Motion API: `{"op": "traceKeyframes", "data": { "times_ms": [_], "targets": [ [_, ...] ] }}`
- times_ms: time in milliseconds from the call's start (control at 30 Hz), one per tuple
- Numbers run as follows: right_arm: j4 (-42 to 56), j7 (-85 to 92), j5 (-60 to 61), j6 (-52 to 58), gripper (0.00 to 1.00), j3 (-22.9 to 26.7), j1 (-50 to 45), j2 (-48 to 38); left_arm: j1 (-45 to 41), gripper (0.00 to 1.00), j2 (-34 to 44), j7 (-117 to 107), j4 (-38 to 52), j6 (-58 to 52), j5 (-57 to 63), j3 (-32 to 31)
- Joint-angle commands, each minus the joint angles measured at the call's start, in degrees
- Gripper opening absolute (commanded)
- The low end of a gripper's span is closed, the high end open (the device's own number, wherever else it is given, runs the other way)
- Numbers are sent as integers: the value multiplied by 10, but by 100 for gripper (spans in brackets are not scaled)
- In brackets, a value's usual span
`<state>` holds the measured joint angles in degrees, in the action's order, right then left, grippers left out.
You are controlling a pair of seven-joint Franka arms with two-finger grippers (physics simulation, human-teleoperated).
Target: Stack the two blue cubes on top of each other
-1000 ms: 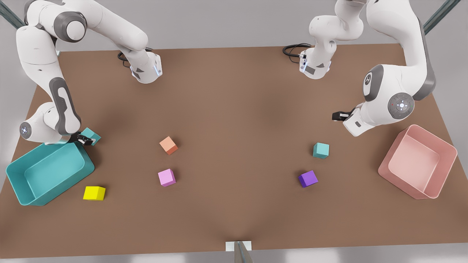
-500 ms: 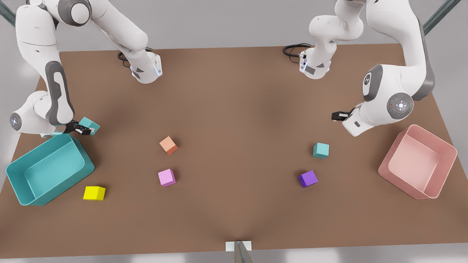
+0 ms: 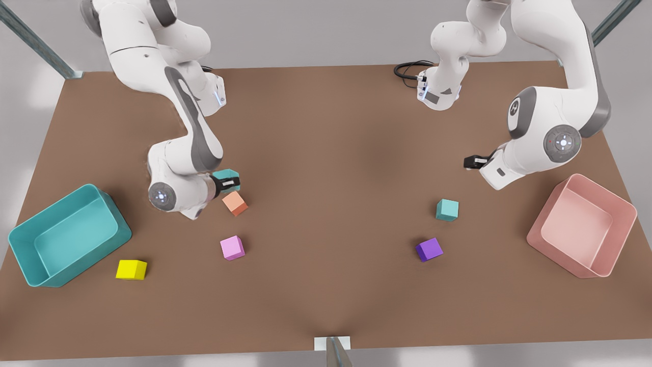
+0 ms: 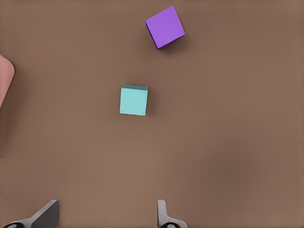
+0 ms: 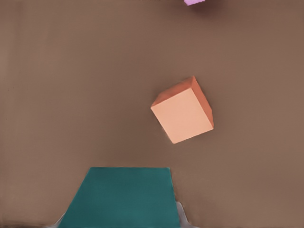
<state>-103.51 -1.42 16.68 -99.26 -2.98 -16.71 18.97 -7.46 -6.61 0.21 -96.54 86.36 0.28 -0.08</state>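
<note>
One blue cube (image 3: 447, 210) rests on the table at the front view's right, and shows in the left wrist view as a blue cube (image 4: 134, 100) lying apart from my left gripper (image 4: 104, 216). That left gripper (image 3: 471, 162) hangs open behind the cube with nothing between its fingers. The other blue cube (image 3: 224, 176) is up off the table at the front view's left-centre. My right gripper (image 3: 228, 181) is shut on it. In the right wrist view this held blue cube (image 5: 121, 197) sits close beside the orange cube (image 5: 183, 110).
An orange cube (image 3: 235, 203) lies just in front of the held cube. A pink cube (image 3: 232, 247), a yellow cube (image 3: 131, 269) and a purple cube (image 3: 429, 249) lie toward the front. A teal bin (image 3: 119, 232) stands at the front view's left, a pink bin (image 3: 540, 244) at its right.
My right gripper has carried its blue cube from beside the teal bin toward the front view's right, to just behind the orange cube. The left arm has barely moved.
</note>
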Motion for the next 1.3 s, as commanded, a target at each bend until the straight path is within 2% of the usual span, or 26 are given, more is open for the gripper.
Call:
{"op": "traceKeyframes", "data": {
  "times_ms": [0,167,300,367,400,500,667,700,733,1100,1267],
  "targets": [
    [39,-240,23,-40,64,0,-64,34,1,100,0,0,0,0,0,0],
    [125,-458,38,-147,64,0,-224,125,1,100,-3,0,0,1,1,0],
    [224,-525,41,-175,64,0,-261,217,3,100,-10,-2,4,3,-1,0],
    [241,-558,40,-209,64,0,-275,245,2,100,-33,-2,6,6,-2,0],
    [242,-564,41,-226,65,0,-276,258,1,100,-53,-13,-1,101,-13,1],
    [255,-565,35,-262,65,1,-278,285,-4,100,-121,-27,-21,275,-42,0],
    [252,-565,30,-299,67,5,-295,308,-11,100,-179,-24,-47,369,-43,0],
    [251,-565,21,-311,72,5,-299,314,-11,100,-179,-23,-69,377,-42,1],
    [252,-565,16,-312,100,6,-302,316,-11,100,-178,-18,-81,377,-41,1],
    [255,-563,10,-295,100,7,-289,302,9,100,-178,127,-139,399,-41,3],
    [328,-561,-9,-144,100,23,-237,278,9,100,-184,128,-146,400,-40,3]
  ]
}}
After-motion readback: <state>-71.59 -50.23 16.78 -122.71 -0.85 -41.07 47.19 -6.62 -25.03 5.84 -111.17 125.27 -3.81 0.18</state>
